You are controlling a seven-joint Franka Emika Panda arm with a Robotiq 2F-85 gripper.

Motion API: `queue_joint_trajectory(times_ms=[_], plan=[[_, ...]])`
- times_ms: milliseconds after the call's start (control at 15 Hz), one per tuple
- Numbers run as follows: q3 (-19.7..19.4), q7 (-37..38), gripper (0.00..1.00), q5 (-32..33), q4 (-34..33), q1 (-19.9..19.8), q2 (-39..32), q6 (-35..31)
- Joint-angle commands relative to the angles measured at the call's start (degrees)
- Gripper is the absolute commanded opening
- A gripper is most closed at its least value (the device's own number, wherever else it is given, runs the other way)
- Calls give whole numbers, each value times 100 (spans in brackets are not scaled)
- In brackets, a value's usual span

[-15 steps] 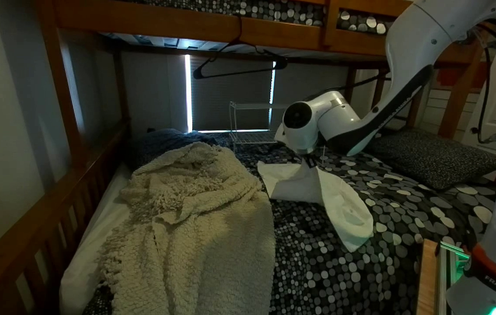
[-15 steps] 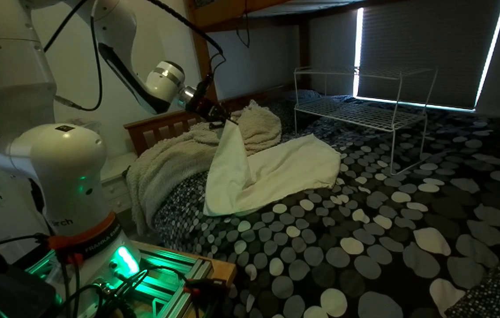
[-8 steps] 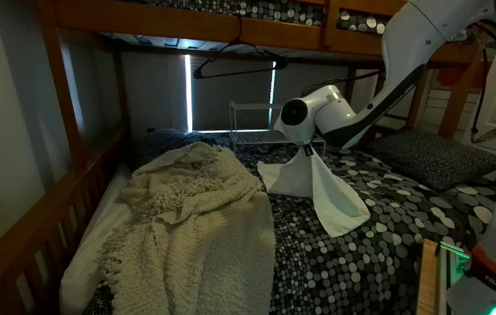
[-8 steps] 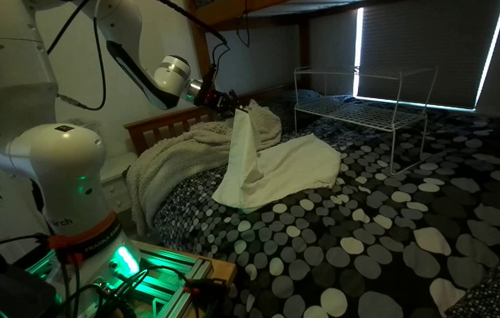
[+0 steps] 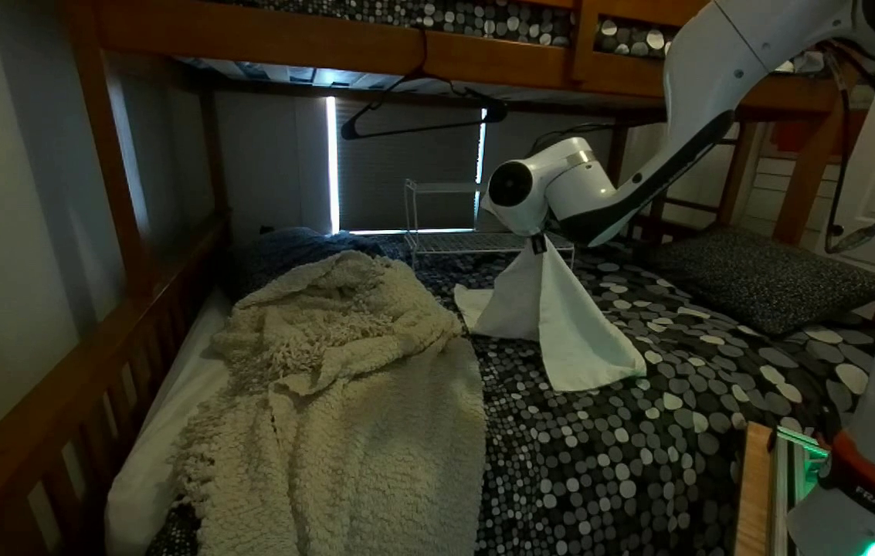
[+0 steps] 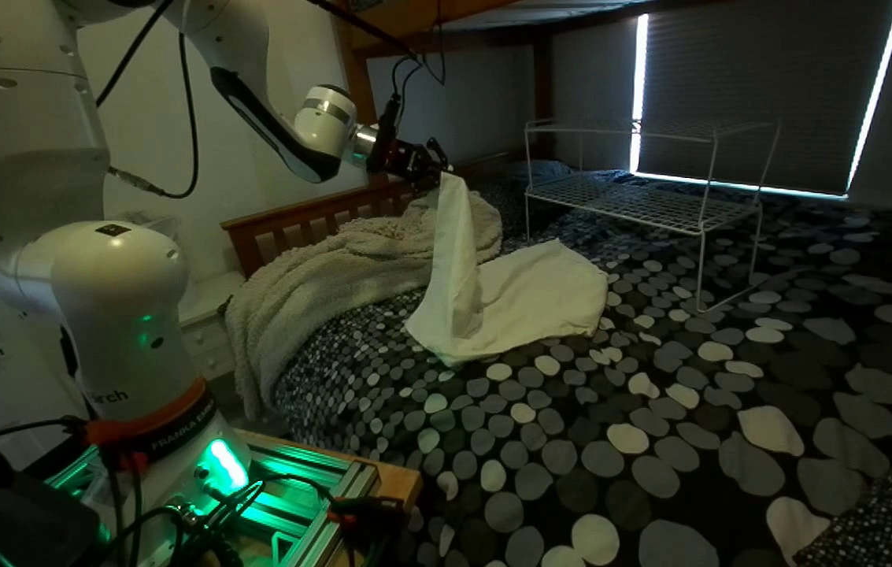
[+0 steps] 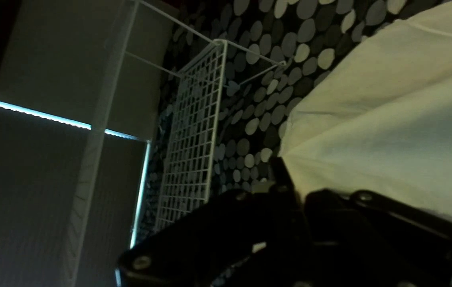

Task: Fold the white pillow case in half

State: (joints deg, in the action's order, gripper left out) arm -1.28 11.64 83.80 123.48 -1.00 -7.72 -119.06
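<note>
The white pillow case (image 5: 588, 332) is a thin off-white cloth on the pebble-patterned bedcover (image 6: 650, 409). My gripper (image 5: 538, 245) is shut on one edge of it and holds that edge well above the bed. In an exterior view the pillow case (image 6: 544, 287) rises to a narrow peak under my gripper (image 6: 444, 169). Its far part lies on the bed with soft wrinkles. In the wrist view the pillow case (image 7: 393, 127) spreads from the dark fingers (image 7: 295, 187) to the right. One fingertip is hidden behind the cloth.
A cream knitted blanket (image 5: 375, 409) lies beside the pillow case. A white wire rack (image 6: 642, 209) stands on the bed beyond it. A black hanger (image 5: 422, 127) hangs from the upper bunk rail (image 5: 329, 42). A dark pillow (image 5: 769, 274) lies near the ladder end.
My gripper has risen and moved away from the robot base, carrying the held edge. The near hanging part of the pillow case has been drawn along toward the part lying on the bed.
</note>
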Motion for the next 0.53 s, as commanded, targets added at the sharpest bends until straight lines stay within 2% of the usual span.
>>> queue_joint_trajectory(times_ms=[0,267,467], plan=[[-194,349,0,617,-778,-190,-606,21],[-368,92,0,903,-1436,-484,-1309,-203],[-416,-237,0,693,-1974,-815,-1857,-819]])
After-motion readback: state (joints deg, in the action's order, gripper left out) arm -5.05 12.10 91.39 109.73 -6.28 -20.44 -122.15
